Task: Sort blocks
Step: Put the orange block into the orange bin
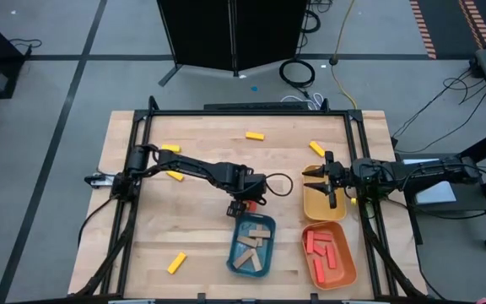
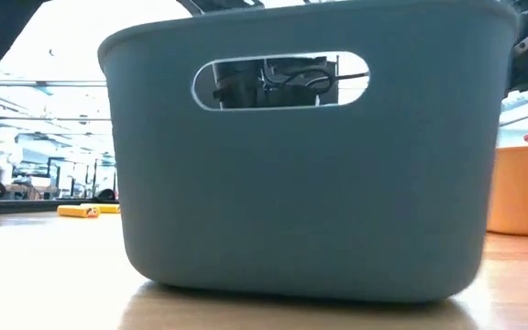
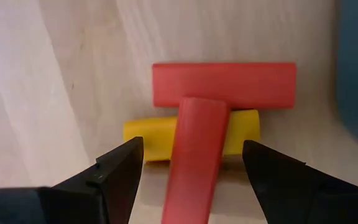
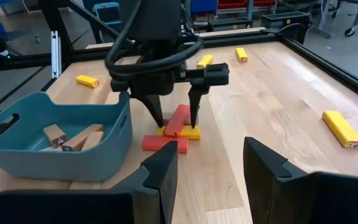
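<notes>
From above, the left tool [image 1: 241, 205] hangs over a small heap of blocks just beside the upper rim of the blue tray [image 1: 236, 241], which holds tan blocks; the right tool [image 1: 322, 180] waits over the yellow tray [image 1: 312, 208], and the orange tray [image 1: 348, 268] below it holds red blocks [image 1: 321, 250], while yellow blocks [image 1: 254, 135] lie scattered about the desk [image 1: 201, 152]. The low view is almost filled by the blue tray's wall. In the left wrist view the fingers [image 3: 114, 174] stand wide, either side of a red block [image 3: 194, 158] that leans across a yellow block [image 3: 148, 138] with another red block [image 3: 224, 84] lying crosswise beyond; nothing is gripped. The right wrist view shows its own fingers [image 4: 160, 177] parted and empty, and the heap on the desk next to the blue tray. These bars look light, stiff and smooth; pinching the leaning one across its long flat sides near the middle seems surest, since it may slide or tip.
</notes>
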`<state>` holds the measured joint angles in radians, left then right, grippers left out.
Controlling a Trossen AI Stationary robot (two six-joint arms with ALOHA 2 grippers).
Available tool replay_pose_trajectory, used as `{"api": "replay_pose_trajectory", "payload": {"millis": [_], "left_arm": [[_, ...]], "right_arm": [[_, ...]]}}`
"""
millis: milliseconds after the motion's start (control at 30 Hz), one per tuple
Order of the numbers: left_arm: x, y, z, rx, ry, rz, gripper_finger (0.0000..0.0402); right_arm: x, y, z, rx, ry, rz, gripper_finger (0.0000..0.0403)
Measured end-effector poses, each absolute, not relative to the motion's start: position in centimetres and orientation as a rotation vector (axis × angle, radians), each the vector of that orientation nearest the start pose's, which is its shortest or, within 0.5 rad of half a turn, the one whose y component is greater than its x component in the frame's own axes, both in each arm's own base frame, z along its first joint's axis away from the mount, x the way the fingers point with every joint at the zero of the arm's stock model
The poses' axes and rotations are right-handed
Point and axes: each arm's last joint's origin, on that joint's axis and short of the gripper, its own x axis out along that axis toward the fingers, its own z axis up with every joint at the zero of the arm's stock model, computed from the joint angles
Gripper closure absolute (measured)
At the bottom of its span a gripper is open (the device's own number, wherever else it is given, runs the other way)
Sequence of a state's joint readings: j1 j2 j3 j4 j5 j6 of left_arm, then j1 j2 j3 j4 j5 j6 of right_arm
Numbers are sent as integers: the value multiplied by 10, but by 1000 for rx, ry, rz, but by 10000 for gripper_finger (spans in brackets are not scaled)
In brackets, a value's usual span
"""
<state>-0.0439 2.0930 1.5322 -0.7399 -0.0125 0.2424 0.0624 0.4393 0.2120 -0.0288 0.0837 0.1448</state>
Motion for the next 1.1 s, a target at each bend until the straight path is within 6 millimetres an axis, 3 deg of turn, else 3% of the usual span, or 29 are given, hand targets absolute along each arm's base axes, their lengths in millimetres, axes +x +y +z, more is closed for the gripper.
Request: {"api": "replay_pose_trajectory", "payload": {"millis": [167,467,600,867,1100], "left_arm": [[419,-21,160,254,1264,-193,171],[418,-20,165,305,1253,-205,337],[415,-20,184,314,1201,-184,338],[403,-22,250,368,981,-60,338],[413,-31,278,297,703,-196,338]], "right_arm": [[127,5,195,122,251,-64,293],[127,4,195,142,247,-98,293],[127,4,195,175,242,-102,293],[129,4,202,255,167,-95,293],[130,5,202,346,156,-87,293]]}}
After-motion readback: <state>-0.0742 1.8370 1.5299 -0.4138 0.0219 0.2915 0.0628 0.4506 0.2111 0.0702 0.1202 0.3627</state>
